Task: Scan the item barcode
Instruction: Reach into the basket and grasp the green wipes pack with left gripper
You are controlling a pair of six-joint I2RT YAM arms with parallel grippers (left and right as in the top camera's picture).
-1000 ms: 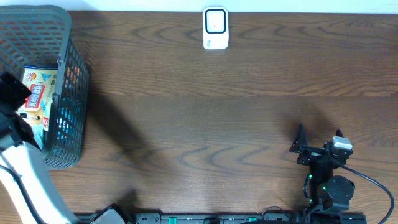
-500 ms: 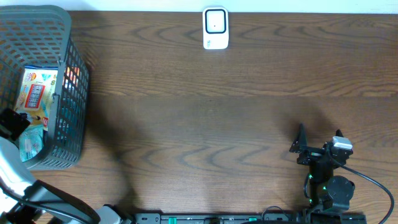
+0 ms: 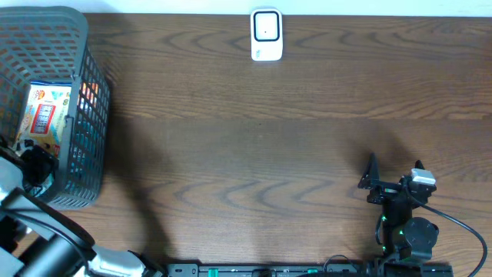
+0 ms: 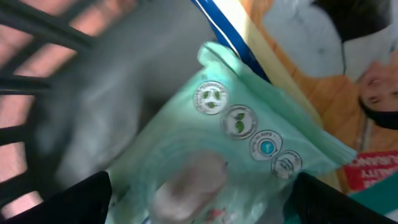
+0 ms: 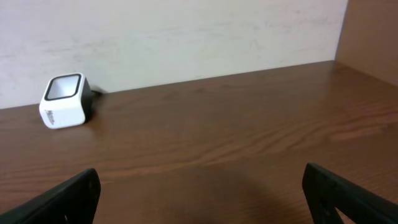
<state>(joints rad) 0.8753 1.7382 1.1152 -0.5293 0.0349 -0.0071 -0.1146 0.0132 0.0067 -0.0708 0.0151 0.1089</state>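
The item nearest the left gripper point(image 4: 205, 208) is a pale green soft pack point(image 4: 236, 143) with a row of round printed seals. It lies in the grey mesh basket point(image 3: 46, 38) at the table's point(image 3: 246, 154) far left, partly over a flat orange and white packet point(image 3: 46, 115). We can find no barcode on either (the wrist view is blurred at this range). The left claw hangs low inside the basket with its jaws spread wide, one dark fingertip point(image 4: 74, 202) at each lower corner of the wrist view and the pack between them. We cannot tell whether they touch it. The white scanner point(image 3: 266, 35) stands at the table's far edge, well apart from the basket. The right gripper point(image 3: 394, 173) rests near the front right with its jaws wide apart, holding nothing and facing the scanner.
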